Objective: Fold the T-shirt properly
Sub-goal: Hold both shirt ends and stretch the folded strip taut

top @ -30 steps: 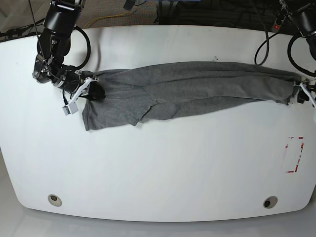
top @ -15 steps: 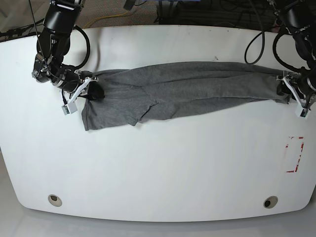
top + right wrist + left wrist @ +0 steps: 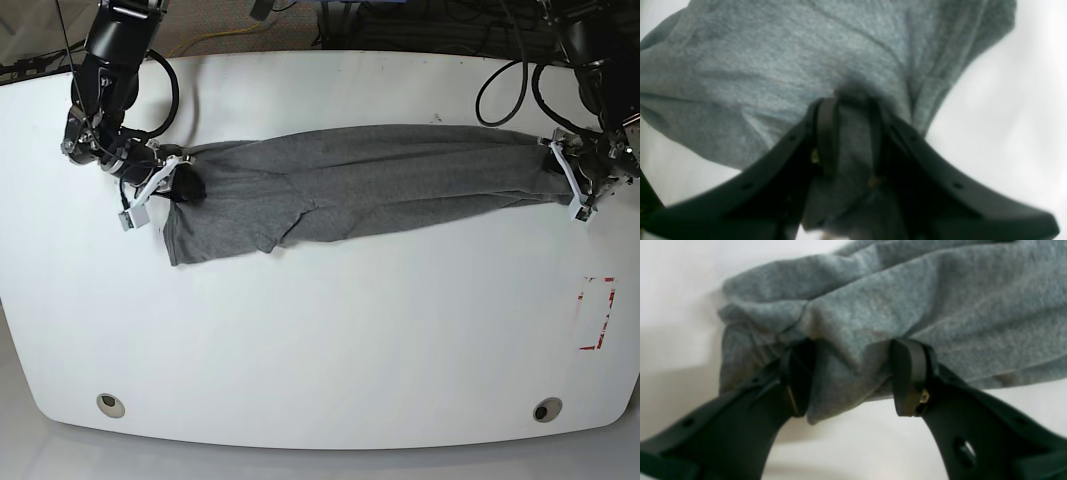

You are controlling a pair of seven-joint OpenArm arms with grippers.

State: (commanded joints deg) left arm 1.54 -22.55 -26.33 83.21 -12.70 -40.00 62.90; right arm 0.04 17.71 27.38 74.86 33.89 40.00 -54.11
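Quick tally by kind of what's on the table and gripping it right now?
T-shirt: 1
Grippers on the cloth: 2, left gripper, right gripper
Red marking on the table: 1
Total: 4

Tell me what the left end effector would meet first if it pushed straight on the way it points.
The T-shirt: the left end effector already has bunched grey cloth between its fingers, apparently not fully shut. Going on would likely only shove more fabric; depth beyond is unclear.
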